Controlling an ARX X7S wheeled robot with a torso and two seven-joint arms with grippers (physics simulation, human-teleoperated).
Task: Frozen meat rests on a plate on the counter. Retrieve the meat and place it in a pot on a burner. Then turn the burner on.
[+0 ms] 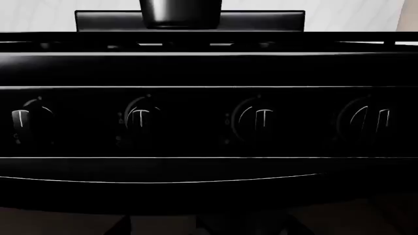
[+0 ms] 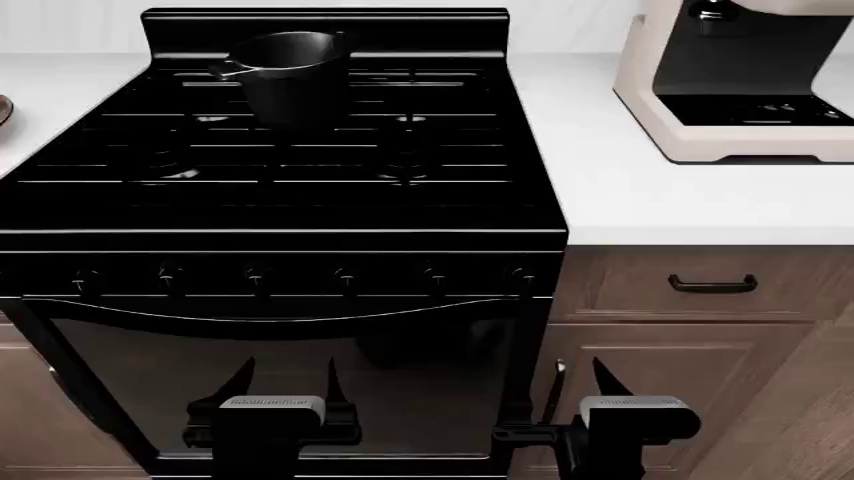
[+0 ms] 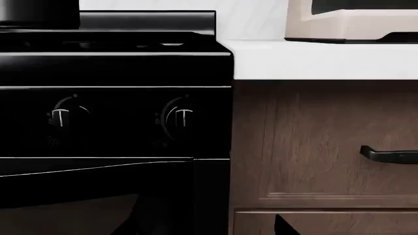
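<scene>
The glossy black pot [image 2: 287, 75] stands at the back middle of the black stove [image 2: 280, 190]; its base also shows in the left wrist view, pot [image 1: 179, 12]. Only a sliver of the plate [image 2: 4, 108] peeks in at the far left on the white counter [image 2: 641, 180]. The meat is out of view. My left gripper [image 2: 287, 385] hangs open and empty low in front of the oven door. My right gripper [image 2: 578, 385] is open and empty too, by the stove's right edge in front of the cabinet. Both sit well below the knob row.
A row of black burner knobs [image 2: 254, 277] runs along the stove front; several face the left wrist camera, e.g. knob [image 1: 138, 117], and two the right, e.g. knob [image 3: 177, 116]. A beige coffee machine [image 2: 747, 90] stands on the right counter. Wooden drawer with dark handle [image 2: 711, 285].
</scene>
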